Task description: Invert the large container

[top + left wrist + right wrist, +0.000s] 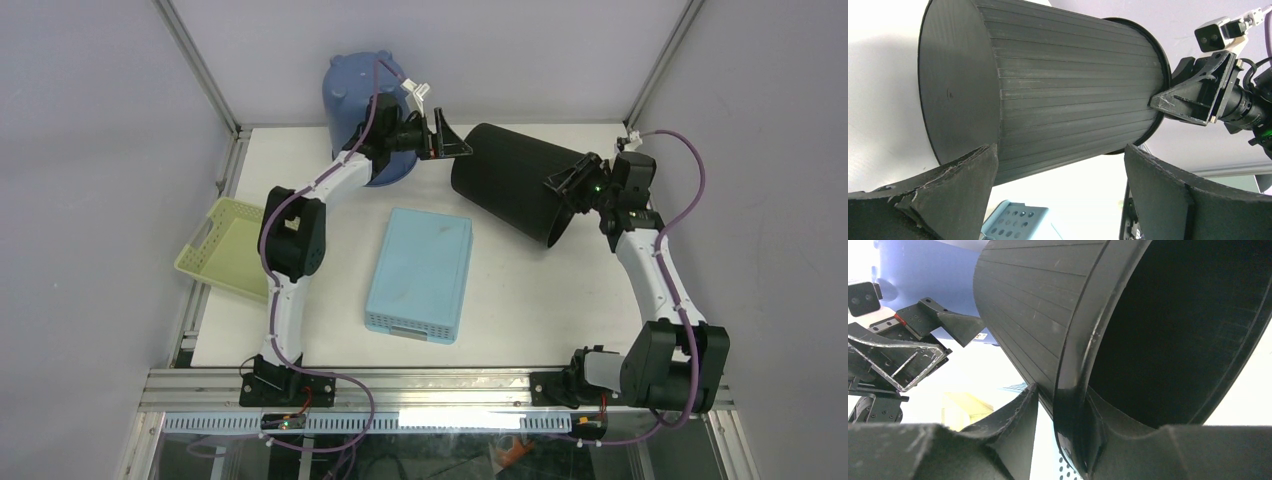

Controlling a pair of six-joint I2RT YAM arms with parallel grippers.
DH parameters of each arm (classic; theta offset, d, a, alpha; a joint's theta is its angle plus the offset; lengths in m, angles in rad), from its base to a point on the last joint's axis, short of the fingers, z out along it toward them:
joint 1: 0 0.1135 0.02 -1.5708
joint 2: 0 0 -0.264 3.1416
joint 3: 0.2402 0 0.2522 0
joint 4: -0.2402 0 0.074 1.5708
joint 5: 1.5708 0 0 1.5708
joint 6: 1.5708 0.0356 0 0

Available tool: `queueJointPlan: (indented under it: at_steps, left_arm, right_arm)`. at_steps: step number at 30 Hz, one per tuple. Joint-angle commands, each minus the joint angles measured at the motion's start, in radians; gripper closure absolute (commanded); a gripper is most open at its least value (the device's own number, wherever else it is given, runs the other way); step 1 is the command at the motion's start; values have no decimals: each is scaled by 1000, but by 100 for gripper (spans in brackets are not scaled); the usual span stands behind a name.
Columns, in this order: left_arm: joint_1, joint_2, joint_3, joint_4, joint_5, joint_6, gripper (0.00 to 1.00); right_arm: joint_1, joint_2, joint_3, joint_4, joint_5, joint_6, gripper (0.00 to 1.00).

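Jaws of the right gripper [1064,412] are pinched on the rim of the large black container [510,180], one finger against the ribbed outer wall and the other inside the dark mouth. That container lies tipped on its side at the back right of the table [540,300], its flat base turned toward the left arm and its open mouth facing the right arm and the near edge; whether its lower side touches the table I cannot tell. Jaws of the left gripper [452,135] stand spread wide with nothing between them, just beside the container's base end; the left wrist view shows the base and ribbed wall in front of both fingers, apart from them. Behind the left arm, at the back edge, stands a blue bin [350,85]. A light blue basket [420,270] lies flat mid-table, and a yellow-green basket [225,245] sits tilted at the left edge.
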Motion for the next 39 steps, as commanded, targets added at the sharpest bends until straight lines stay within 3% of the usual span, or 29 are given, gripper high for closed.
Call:
queueJointPlan:
  at_steps: [1, 9, 18, 22, 28, 32, 39]
  left_arm:
    - [-25, -104, 38, 55, 82, -22, 1]
    - [-35, -184, 64, 140, 129, -105, 1]
    - [-34, -216, 84, 260, 161, -221, 1]
    - [-24, -227, 105, 202, 143, -187, 1]
    - [20, -221, 182, -259, -140, 97, 1]
    - [46, -178, 157, -304, -189, 123, 1]
    - [45, -97, 142, -292, -162, 139, 1]
  right_arm:
    - [7, 2, -9, 95, -27, 35, 62]
    - [7, 16, -88, 254, -75, 138, 63]
    - [8, 75, -182, 469, -149, 250, 56]
    - [7, 83, -201, 503, -160, 269, 54]
    - [-4, 4, -155, 322, -112, 131, 28]
    - [-30, -70, -137, 202, -69, 62, 21]
    - [-42, -152, -82, 5, 20, -27, 20]
